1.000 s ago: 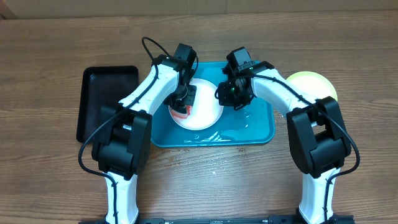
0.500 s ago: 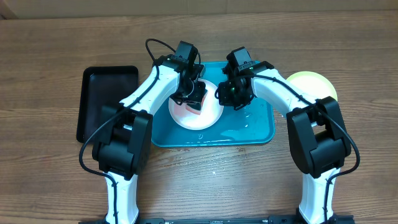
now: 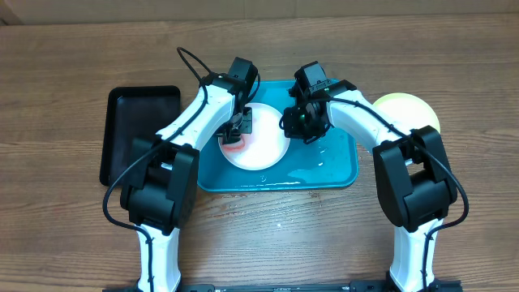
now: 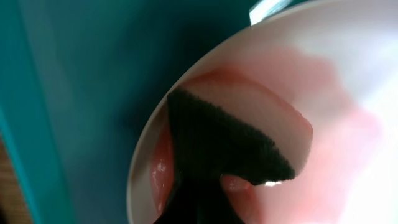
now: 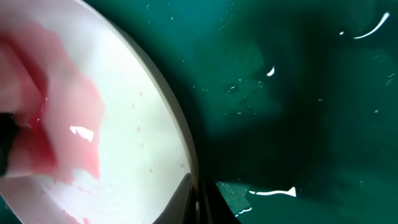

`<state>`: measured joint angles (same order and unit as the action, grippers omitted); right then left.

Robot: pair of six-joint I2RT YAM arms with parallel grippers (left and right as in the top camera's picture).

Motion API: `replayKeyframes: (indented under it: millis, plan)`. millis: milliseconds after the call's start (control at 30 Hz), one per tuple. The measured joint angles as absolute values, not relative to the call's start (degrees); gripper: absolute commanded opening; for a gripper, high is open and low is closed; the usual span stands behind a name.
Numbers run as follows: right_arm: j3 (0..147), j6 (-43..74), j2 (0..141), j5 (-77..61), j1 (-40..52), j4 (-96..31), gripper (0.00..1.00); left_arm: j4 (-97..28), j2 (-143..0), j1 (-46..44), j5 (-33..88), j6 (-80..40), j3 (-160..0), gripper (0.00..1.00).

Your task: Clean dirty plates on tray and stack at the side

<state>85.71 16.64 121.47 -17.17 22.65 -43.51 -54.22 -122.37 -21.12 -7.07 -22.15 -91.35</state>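
Observation:
A white plate (image 3: 263, 150) lies on the turquoise tray (image 3: 336, 174), with a red smear (image 3: 233, 146) near its left edge. My left gripper (image 3: 241, 126) is shut on a sponge (image 4: 230, 143) with a dark scrubbing face, pressed onto the plate (image 4: 348, 81) just inside its left rim, where pink streaks spread around it. My right gripper (image 3: 302, 122) is shut on the plate's right rim; in the right wrist view its fingertips (image 5: 198, 202) pinch the edge of the plate (image 5: 124, 112). A yellow-green plate (image 3: 409, 109) sits on the table to the right of the tray.
A black rectangular tray (image 3: 134, 130) lies left of the turquoise one. Water films the tray floor (image 5: 298, 93) right of and in front of the white plate. Bare wooden table surrounds both trays.
Half a second ago the left gripper held the sponge nearer the plate's middle; it is now back at the left edge. The right gripper has not moved.

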Motion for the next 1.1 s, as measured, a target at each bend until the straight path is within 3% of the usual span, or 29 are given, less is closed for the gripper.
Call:
replayKeyframes:
  millis: [200,467,633,800,1100]
  plan:
    - [85.7,16.4,121.5,-17.6,22.9,-43.6,0.04,-58.0,-122.4,-20.8,-3.4,-17.7,-91.4,0.04]
    - [85.7,16.3,121.5,-17.6,22.9,-43.6,0.04,-58.7,-122.4,-20.0,15.7,-7.9,-91.4,0.04]
    - [85.7,16.3,121.5,-17.6,22.9,-43.6,0.04,-56.2,-122.4,-20.3,20.8,-6.1,-91.4,0.04]
    - [85.7,16.5,121.5,-17.6,22.9,-43.5,0.04,-51.0,-122.4,-20.3,17.8,-8.1,-91.2,0.04]
    - [85.7,16.5,121.5,-17.6,22.9,-43.3,0.04,-48.3,-122.4,-20.9,-2.1,-20.9,-91.7,0.04]
